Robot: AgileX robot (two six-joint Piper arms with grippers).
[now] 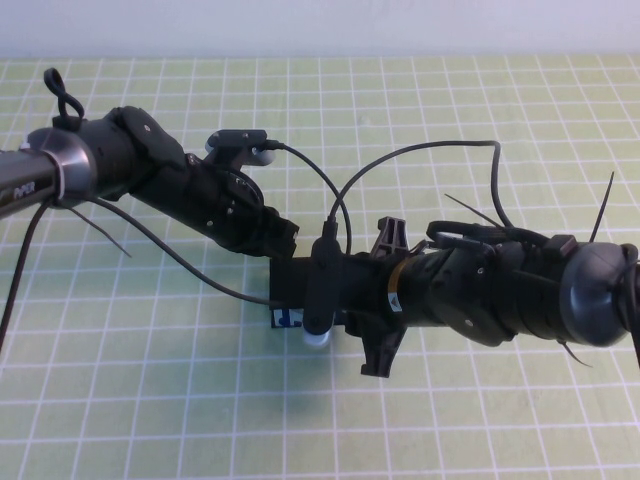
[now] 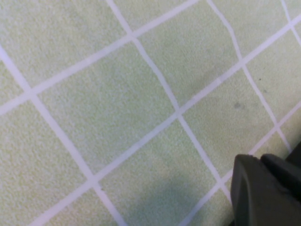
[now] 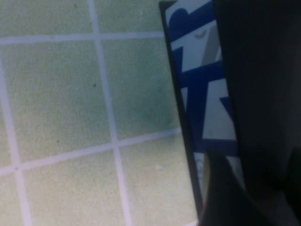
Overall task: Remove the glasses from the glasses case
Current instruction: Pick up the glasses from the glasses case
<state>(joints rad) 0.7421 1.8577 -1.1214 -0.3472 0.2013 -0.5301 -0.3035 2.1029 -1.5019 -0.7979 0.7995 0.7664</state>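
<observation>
Glasses case (image 1: 292, 283) lies on green grid mat (image 1: 150, 400), mostly hidden under both arms; blue-printed side shows (glasses not visible). Left gripper (image 1: 283, 240) is at case's far edge, right gripper (image 1: 345, 300) over case; left fingers shut on nothing, right fingers half open; whether they are moving: cannot tell.

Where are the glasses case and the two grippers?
case (image 3: 202, 94): right wrist view, on its blue-printed pale side.
left gripper (image 1: 283, 238): high view, at the case's far edge.
right gripper (image 1: 345, 300): high view, down over the case.
</observation>
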